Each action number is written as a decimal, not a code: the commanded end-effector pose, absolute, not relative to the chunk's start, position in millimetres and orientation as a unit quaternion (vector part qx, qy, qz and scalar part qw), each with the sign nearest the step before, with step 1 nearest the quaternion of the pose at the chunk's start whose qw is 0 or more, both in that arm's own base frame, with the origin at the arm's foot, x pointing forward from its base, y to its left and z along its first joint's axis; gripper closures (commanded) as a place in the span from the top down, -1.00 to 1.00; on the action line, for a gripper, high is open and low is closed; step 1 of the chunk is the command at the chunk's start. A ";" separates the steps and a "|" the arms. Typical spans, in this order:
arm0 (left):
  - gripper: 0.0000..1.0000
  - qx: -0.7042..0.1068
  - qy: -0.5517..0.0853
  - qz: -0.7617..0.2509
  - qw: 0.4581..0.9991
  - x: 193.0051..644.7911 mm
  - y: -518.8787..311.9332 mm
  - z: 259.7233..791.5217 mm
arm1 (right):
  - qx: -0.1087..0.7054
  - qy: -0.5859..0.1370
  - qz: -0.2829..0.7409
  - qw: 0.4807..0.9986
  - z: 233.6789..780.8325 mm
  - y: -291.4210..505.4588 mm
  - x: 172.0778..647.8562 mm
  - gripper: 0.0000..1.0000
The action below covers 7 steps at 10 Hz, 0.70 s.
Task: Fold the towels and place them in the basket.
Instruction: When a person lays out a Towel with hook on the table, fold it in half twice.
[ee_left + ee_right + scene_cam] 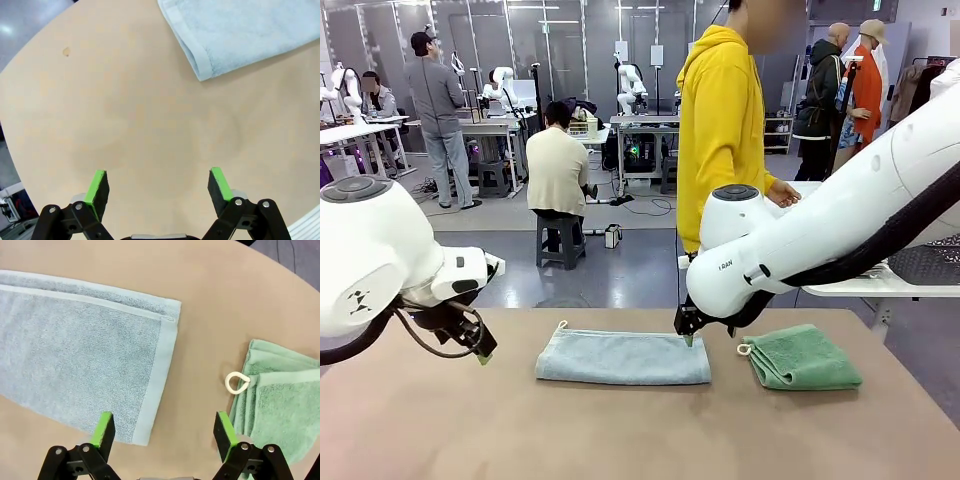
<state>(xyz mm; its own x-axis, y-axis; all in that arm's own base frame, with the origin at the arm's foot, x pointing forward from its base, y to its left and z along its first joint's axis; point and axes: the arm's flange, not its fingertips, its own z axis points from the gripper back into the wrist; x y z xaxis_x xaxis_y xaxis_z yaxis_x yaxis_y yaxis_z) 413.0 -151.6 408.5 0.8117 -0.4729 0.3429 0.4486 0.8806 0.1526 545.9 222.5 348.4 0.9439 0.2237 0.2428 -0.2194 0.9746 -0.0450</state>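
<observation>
Right claw (163,432) spread wide over the grey-blue towel's (623,358) right end — pinch both layers at that edge, then fold left.

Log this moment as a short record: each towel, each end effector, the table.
grey-blue towel: folded into a long strip, lying flat mid-table
green towel: folded smaller, white loop toward the grey-blue towel, apart from it on the robot's right
left end effector: open, holding nothing, over bare table beside the grey-blue towel's end
right end effector: open, holding nothing, at the grey-blue towel's end nearest the green towel
table: tan surface
</observation>
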 end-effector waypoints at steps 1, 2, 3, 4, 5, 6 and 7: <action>1.00 0.033 -0.181 -0.238 0.954 422.6 -159.7 408.0 | -0.005 -0.138 0.129 0.982 354.6 222.1 542.9 1.00; 1.00 0.033 -0.181 -0.238 0.954 422.6 -159.7 408.0 | -0.009 -0.124 0.112 0.986 348.4 222.5 545.9 1.00; 1.00 0.033 -0.181 -0.238 0.954 422.6 -159.7 408.0 | 0.013 -0.094 0.071 0.993 342.0 226.2 555.1 1.00; 1.00 0.033 -0.181 -0.238 0.954 422.6 -159.7 408.0 | 0.029 -0.086 0.046 0.995 335.3 228.5 560.7 1.00; 1.00 0.033 -0.181 -0.238 0.954 422.6 -159.7 408.0 | 0.026 -0.082 0.029 0.996 329.5 230.1 564.4 1.00; 1.00 0.033 -0.181 -0.238 0.954 422.6 -159.7 408.0 | 0.029 -0.081 0.017 0.996 324.7 231.7 567.8 1.00; 1.00 0.033 -0.181 -0.238 0.954 422.6 -159.7 408.0 | 0.026 -0.081 0.011 0.996 318.9 234.1 570.1 1.00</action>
<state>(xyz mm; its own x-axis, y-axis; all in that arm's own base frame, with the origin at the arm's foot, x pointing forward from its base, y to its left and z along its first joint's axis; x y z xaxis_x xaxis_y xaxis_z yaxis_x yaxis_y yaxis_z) 419.3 -156.4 406.4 0.8119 -0.4768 0.3368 0.4539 0.8784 0.1495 563.7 224.1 319.7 0.9848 0.0720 0.1582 -0.0814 0.9952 0.0537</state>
